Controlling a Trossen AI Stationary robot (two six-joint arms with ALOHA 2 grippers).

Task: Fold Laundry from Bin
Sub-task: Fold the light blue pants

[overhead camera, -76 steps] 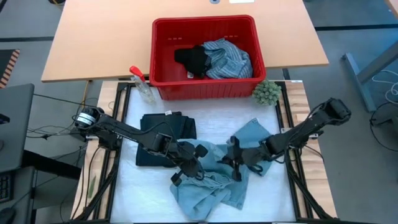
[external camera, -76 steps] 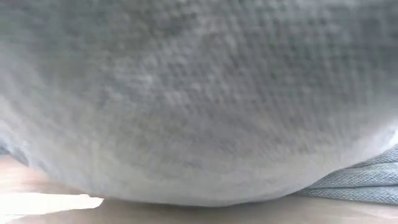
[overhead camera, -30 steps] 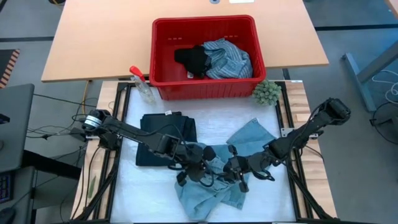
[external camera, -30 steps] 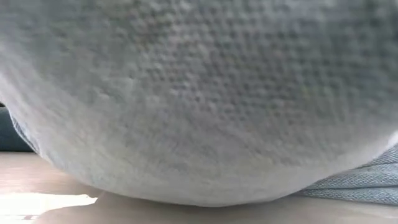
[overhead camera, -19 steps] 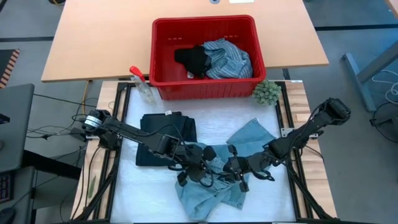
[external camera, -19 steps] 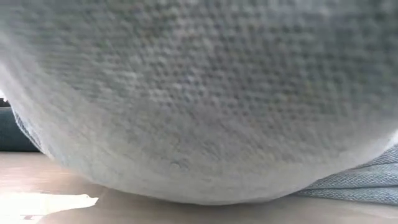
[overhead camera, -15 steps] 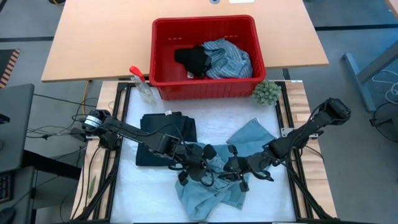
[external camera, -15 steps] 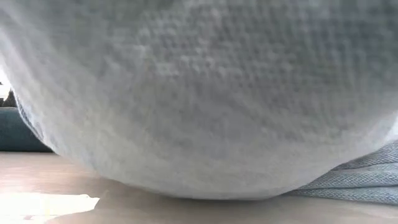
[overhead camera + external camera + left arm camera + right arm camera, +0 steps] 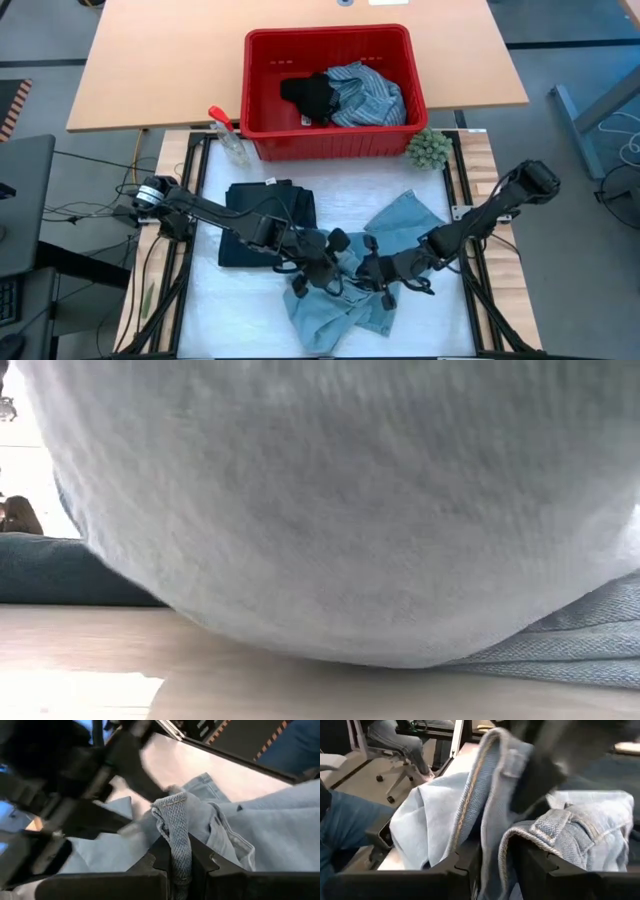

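From above: both dark two-finger grippers now drawn closer together over the crumpled light blue denim jeans, in front of the rectangular red plastic bin, the left gripper and right gripper nearly meeting where a moment back a gap lay between them; judged a gathering of the waistband for a fold, folding itself not yet done. Counted here: one bin, one pair of jeans on the white mat before it, one dark navy folded piece lying left of the jeans and in front of the bin, one blue-white striped shirt and one small black piece inside the bin, one clear spray bottle with red trigger at the bin's left front corner, one green fuzzy ball at its right front corner, two arms. From table height: pale cloth filling nearly everything, now raised enough to bare a strip of tabletop and dark cloth at left. From the left wrist: fingers pinched narrow on a denim strap of the jeans. From the right wrist: fingers partly apart around a thick denim edge.
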